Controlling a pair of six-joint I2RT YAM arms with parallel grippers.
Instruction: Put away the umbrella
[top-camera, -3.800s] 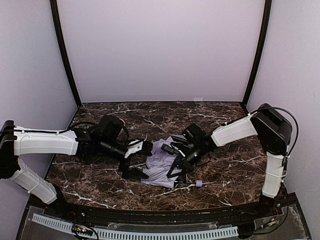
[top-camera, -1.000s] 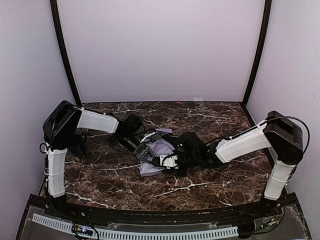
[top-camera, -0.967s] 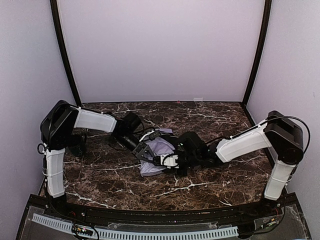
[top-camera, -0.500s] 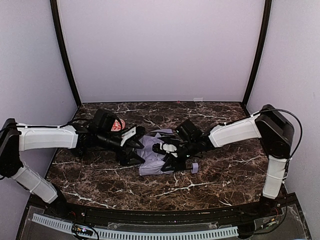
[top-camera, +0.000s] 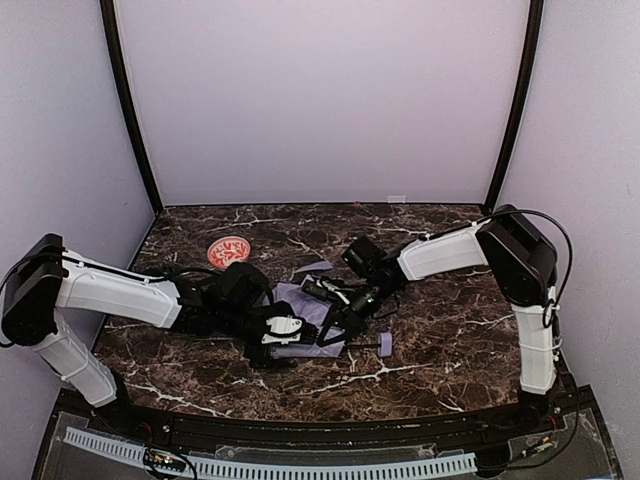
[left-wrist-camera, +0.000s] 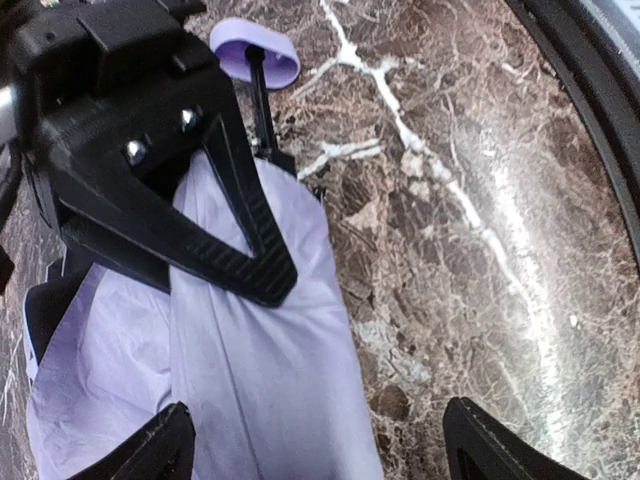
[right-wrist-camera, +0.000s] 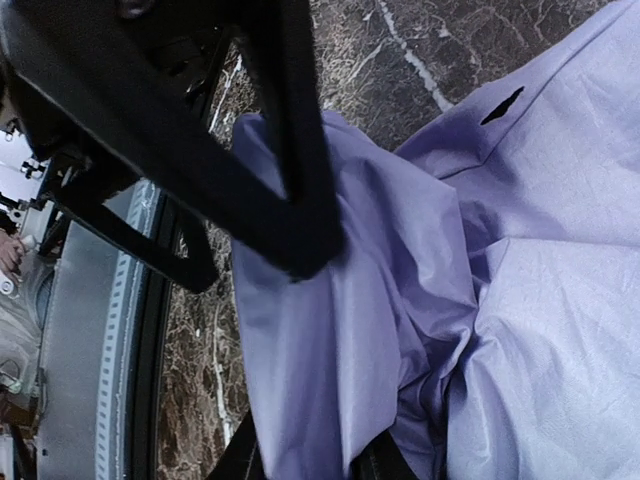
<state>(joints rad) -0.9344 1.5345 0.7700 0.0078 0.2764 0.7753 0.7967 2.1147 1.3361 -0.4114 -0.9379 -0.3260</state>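
- In the middle of the bench (top-camera: 455, 335), the umbrella (top-camera: 298, 300) lies loose between my hands, its handle (top-camera: 385, 343) at the near right.
- My left hand (left-wrist-camera: 330, 455) is spread wide and straddles the fabric without gripping it.
- My right hand (right-wrist-camera: 318, 462) is narrow, pinching a fold.
- Gathering and strapping remain, I judge.

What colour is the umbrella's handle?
The handle is pale lavender; it shows best in the left wrist view.
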